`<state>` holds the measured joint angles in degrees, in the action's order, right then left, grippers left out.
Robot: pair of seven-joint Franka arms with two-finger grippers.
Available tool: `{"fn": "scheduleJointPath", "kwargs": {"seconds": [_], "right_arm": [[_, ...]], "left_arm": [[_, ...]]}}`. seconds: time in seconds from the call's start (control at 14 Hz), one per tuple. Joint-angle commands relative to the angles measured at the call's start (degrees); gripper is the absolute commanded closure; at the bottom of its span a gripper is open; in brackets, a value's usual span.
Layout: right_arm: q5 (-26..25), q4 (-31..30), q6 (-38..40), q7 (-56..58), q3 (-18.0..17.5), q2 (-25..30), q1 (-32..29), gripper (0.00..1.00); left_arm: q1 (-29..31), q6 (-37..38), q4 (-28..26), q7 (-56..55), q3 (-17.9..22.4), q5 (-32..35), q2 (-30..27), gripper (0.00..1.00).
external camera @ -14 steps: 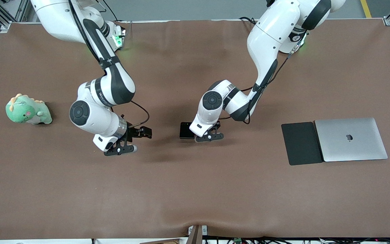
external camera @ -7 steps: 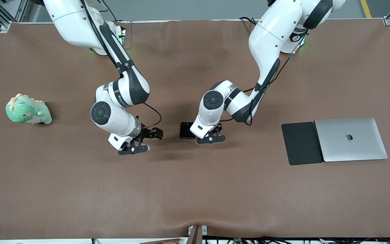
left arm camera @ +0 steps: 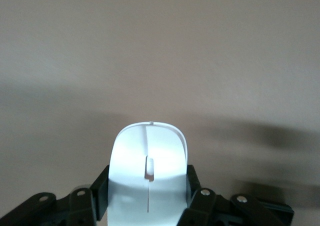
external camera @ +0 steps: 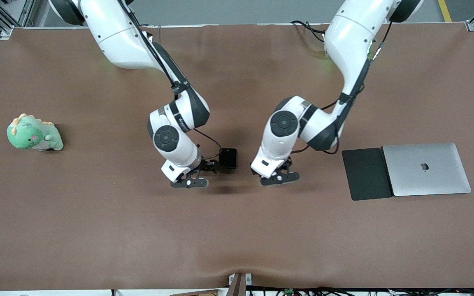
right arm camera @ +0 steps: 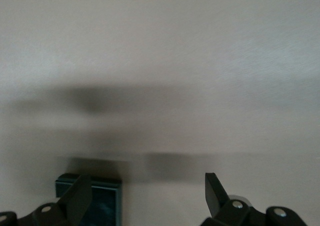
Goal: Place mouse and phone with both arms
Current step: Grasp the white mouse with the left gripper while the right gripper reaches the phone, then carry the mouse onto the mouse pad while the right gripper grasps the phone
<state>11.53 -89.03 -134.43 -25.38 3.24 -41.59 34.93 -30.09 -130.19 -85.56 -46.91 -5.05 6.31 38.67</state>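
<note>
The white mouse (left arm camera: 148,156) with its grey scroll line sits between the fingers of my left gripper (left arm camera: 148,188), which is shut on it. In the front view the left gripper (external camera: 279,177) hangs over the table middle and hides the mouse. The small black phone (external camera: 228,158) lies flat on the brown table, between the two hands. My right gripper (external camera: 191,181) is open and empty, low beside the phone toward the right arm's end. In the right wrist view the phone (right arm camera: 102,203) shows by one finger of the right gripper (right arm camera: 147,193).
A flat black pad (external camera: 366,174) and a closed silver laptop (external camera: 426,168) lie side by side toward the left arm's end. A green plush dinosaur (external camera: 34,133) sits toward the right arm's end. The brown cloth (external camera: 237,230) covers the table.
The right arm has swung from near the plush toward the phone. The left gripper has moved away from the phone toward the black pad. The phone has not moved.
</note>
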Motion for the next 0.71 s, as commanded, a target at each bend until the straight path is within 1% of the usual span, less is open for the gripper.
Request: {"fn": "scheduleJointPath", "kwargs": {"seconds": [0.0, 0.14, 0.29, 0.64], "right_arm": [[-1.51, 4.91, 0.92, -3.62, 0.62, -3.66, 1.98, 0.00], [-1.42, 6.23, 0.66, -5.81, 0.62, -5.07, 3.12, 0.00], [-1.59, 7.29, 0.48, -8.36, 0.62, -6.57, 4.27, 0.00], [-2.12, 7.29, 0.22, -13.20, 0.62, -7.10, 6.11, 0.00]], "left_arm": [[2.83, 4.05, -1.63, 2.60, -0.66, 1.52, -4.04, 0.49], [5.03, 5.73, -2.77, 6.20, -0.66, 1.52, -6.14, 0.50], [7.75, 5.82, -4.96, 9.02, -0.83, 1.52, -8.34, 0.49], [14.34, 5.82, -11.46, 16.22, -0.84, 1.34, -12.91, 0.49]]}}
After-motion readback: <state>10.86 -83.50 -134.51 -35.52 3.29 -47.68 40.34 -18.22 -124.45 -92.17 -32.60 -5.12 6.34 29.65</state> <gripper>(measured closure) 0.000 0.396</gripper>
